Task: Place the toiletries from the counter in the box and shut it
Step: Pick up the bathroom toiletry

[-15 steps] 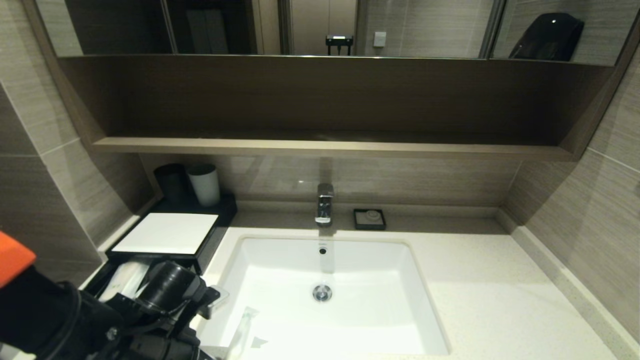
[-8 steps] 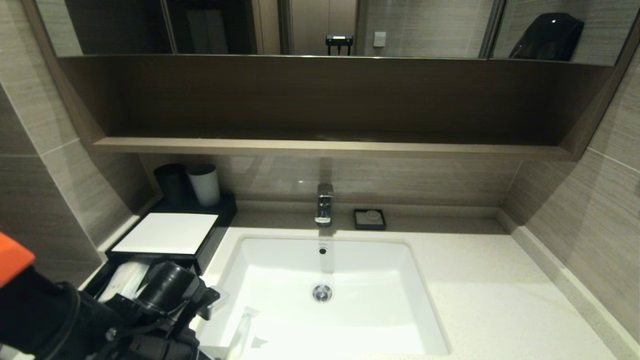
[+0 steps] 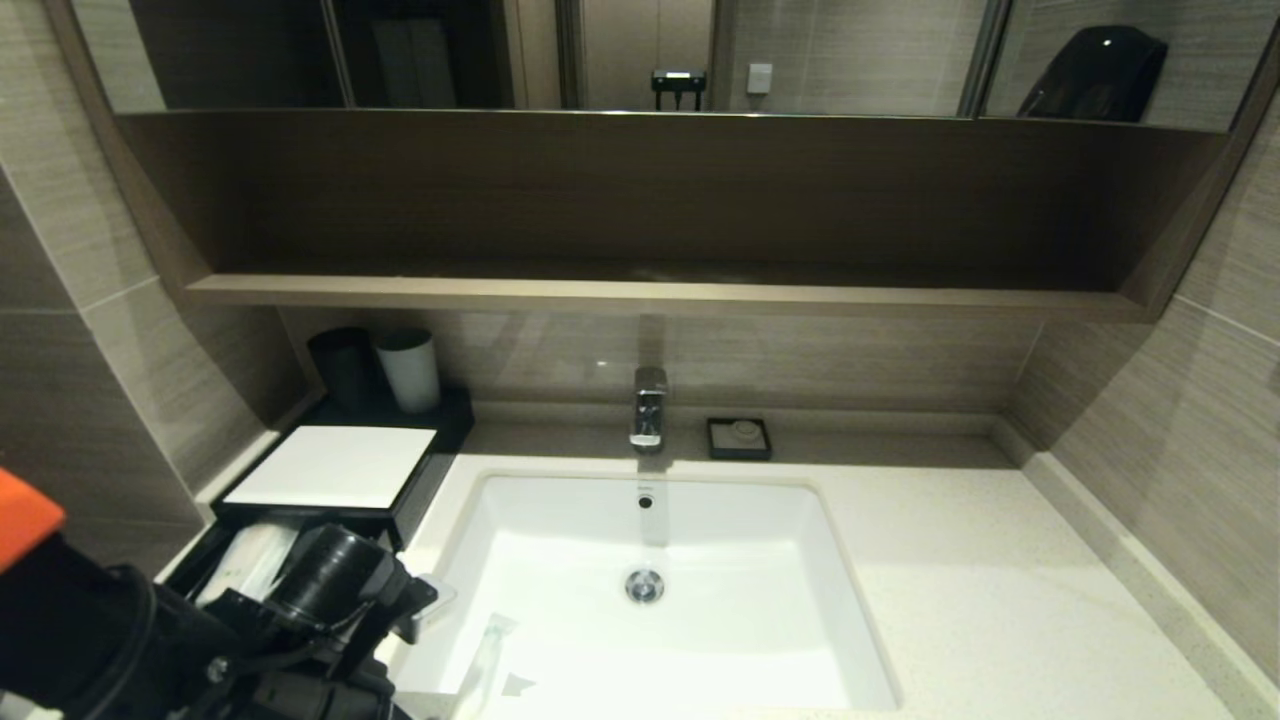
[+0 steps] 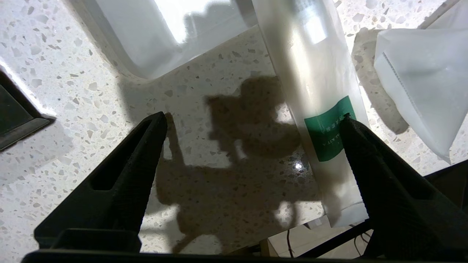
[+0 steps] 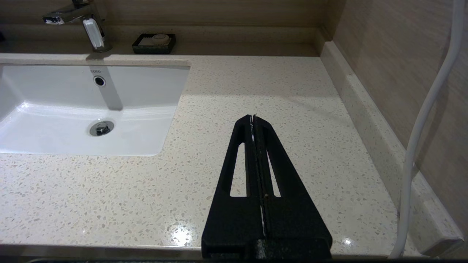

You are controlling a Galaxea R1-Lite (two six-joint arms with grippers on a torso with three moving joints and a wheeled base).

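Head view: the left arm [image 3: 200,640] hangs low beside the box [image 3: 330,468], whose drawer [image 3: 240,560] stands pulled out with a packet inside; another packet [image 3: 485,650] lies at the sink's [image 3: 700,520] near edge.

Left wrist view: the left gripper [image 4: 252,120] is spread wide and empty over the counter [image 4: 55,73], one finger beside the green-labelled packet [image 4: 321,109]. Picking is in hand; next, centre over that packet, descend, close.

Right wrist view: the right gripper [image 5: 254,118] is parked, closed, empty.
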